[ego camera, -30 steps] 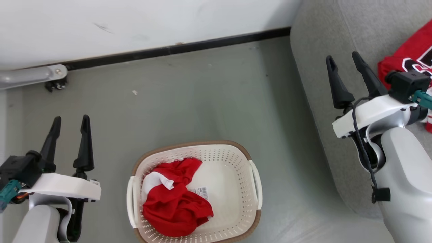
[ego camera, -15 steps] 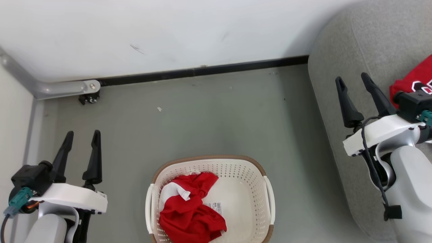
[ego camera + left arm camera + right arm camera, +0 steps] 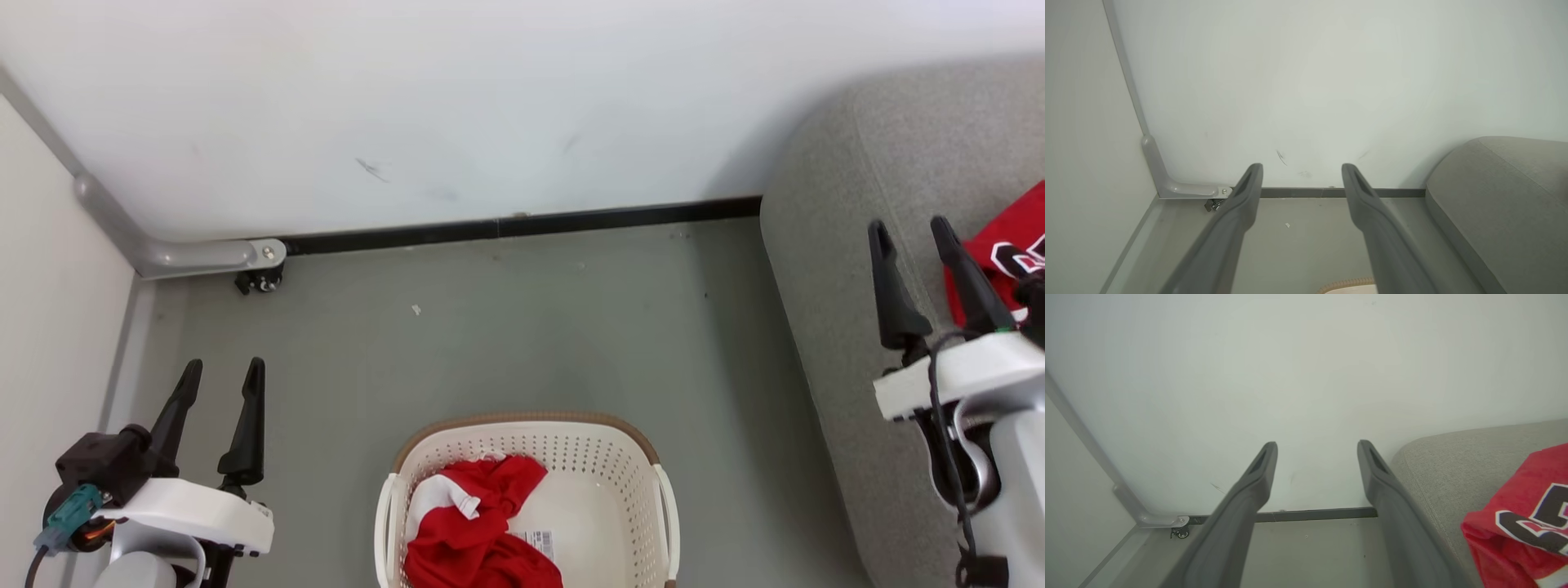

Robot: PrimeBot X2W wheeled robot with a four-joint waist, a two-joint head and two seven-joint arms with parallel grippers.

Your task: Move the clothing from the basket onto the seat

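You see 1 numbered red garment (image 3: 1008, 245) on the seat (image 3: 824, 327) at 3 o'clock. 1 crumpled red garment (image 3: 482, 539) lies in the basket (image 3: 522, 429) at 6 o'clock. The left gripper (image 3: 224, 367) and right gripper (image 3: 909, 227) are both spread and empty.

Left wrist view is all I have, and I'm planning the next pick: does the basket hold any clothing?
Observer: Yes, one crumpled red garment lies in the left half of the basket.
Operator: Anything on the sofa?
Observer: A second garment, red with black white-edged lettering, lies on the sofa.
Operator: Is the right gripper free?
Observer: The right gripper is open and holds nothing.
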